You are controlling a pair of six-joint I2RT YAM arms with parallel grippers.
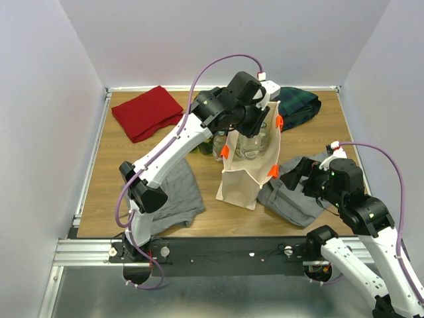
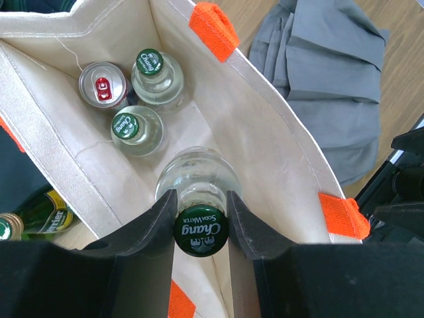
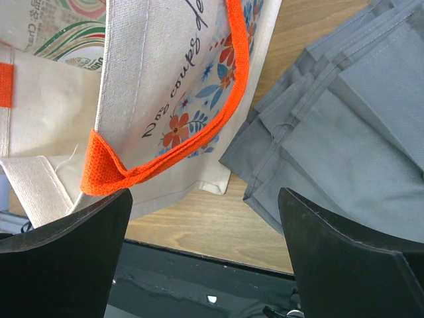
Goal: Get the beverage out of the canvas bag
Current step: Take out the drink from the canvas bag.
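The beige canvas bag [image 1: 242,179] stands upright mid-table with orange handles [image 2: 213,28]. My left gripper [image 2: 201,213] reaches down into its mouth and is shut on the neck of a clear glass bottle with a green Chang soda-water cap [image 2: 201,230]. Deeper in the bag [image 2: 265,132] stand two more green-capped clear bottles [image 2: 149,63] [image 2: 127,126] and a silver can [image 2: 103,83]. My right gripper [image 3: 205,218] is open and holds nothing. It hovers well above the table beside the bag's right side [image 3: 159,79], near an orange handle [image 3: 106,172].
Grey folded clothes [image 1: 291,195] lie right of the bag, under my right arm, and more grey cloth [image 1: 175,192] lies to its left. A red cloth [image 1: 146,111] and a dark plaid cloth [image 1: 298,106] sit at the back. Green bottles [image 1: 212,142] stand just outside the bag's left side.
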